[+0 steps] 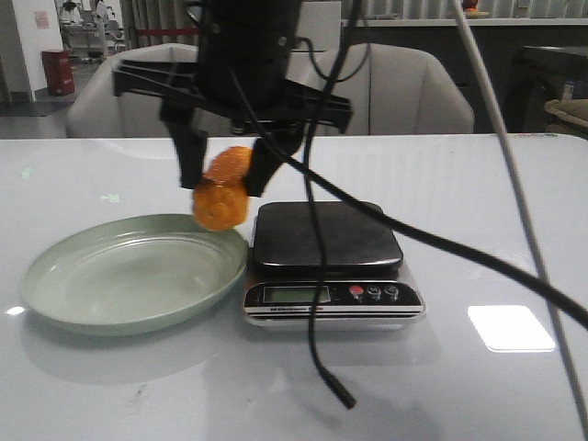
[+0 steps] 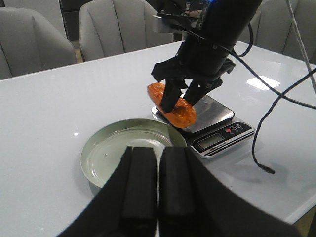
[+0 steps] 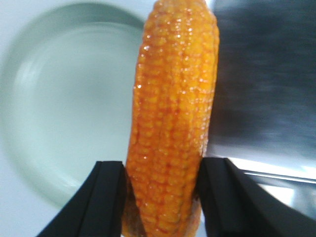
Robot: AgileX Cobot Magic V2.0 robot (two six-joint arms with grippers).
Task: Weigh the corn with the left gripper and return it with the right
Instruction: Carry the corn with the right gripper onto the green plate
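Note:
The orange-yellow corn [image 1: 222, 195] [image 2: 173, 104] [image 3: 173, 123] hangs tilted in the air, over the gap between the pale green plate [image 1: 119, 276] [image 2: 123, 148] [image 3: 59, 98] and the scale [image 1: 326, 239] [image 2: 212, 111] [image 3: 266, 74]. My right gripper [image 1: 225, 179] [image 2: 180, 98] [image 3: 164, 163] is shut on the cob, one black finger on each side of it. The scale's steel platform is bare. In the left wrist view, the left gripper [image 2: 158, 150] is shut on nothing, held back from the plate on the near side. It does not show in the front view.
A black cable [image 1: 312, 276] hangs from the right arm across the scale, its loose end [image 1: 344, 400] lying on the white table in front. Another cable runs off to the right. Grey chairs [image 1: 404, 87] stand behind the table's far edge.

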